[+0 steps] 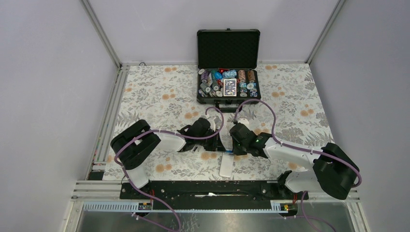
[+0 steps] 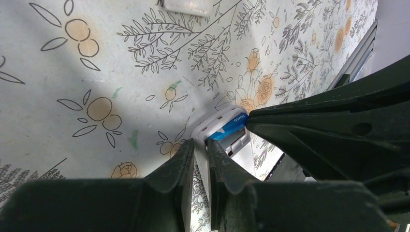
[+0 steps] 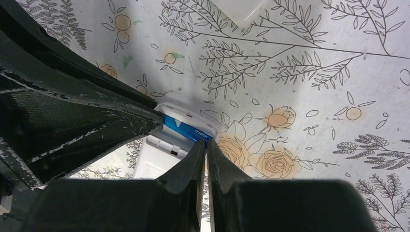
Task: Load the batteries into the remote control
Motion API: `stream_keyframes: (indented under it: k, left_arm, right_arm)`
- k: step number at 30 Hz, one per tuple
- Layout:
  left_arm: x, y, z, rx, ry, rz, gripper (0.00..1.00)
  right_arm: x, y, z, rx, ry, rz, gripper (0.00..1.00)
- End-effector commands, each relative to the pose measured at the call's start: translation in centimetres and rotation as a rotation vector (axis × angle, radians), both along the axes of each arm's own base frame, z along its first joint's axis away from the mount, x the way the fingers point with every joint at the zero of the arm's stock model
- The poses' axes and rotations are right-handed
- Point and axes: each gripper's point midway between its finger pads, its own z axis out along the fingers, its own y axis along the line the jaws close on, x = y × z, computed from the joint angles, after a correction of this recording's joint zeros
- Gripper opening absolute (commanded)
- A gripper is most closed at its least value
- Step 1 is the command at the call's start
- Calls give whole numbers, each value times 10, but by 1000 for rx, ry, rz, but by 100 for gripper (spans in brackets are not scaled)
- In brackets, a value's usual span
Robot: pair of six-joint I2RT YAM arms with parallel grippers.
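My left hand [image 2: 200, 143] pinches the rim of the small white plastic remote control [image 2: 212, 122] (compartment open) on the floral surface [image 2: 96, 58], my right hand [image 3: 205, 144] pressed together, touching its blue cylindrical battery [image 2: 231, 125].

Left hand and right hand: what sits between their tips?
A blue battery in the remote control's open bay: left hand at one end, right hand at the other. Both wrist views show it.

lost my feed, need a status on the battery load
Left jaws shut on remote control edge. Right jaws shut, tips at blue battery seated in it. Other battery not in view.
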Motion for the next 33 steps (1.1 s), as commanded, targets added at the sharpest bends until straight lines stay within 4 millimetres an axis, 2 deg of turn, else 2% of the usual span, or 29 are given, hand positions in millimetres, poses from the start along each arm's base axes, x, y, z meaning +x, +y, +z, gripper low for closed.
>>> stream_keyframes:
  k: [1, 13, 23, 28, 33]
  left_arm:
    - [3, -9, 8, -43, -25, -28, 13]
    - [2, -10, 10, -51, -25, -30, 11]
    - [0, -11, 12, -66, -15, -28, 11]
    - [-1, -9, 14, -70, -16, -24, 13]
    - [0, -7, 20, -66, -31, -23, 21]
  right_arm:
    - [2, 13, 0, 49, 12, 12, 10]
    - [-8, 14, -20, -10, 91, 81, 3]
    - [-12, -4, -34, -140, 140, 97, 0]
    - [1, -3, -17, -122, 63, 61, 1]
    - [17, -4, 15, -97, -52, 31, 6]
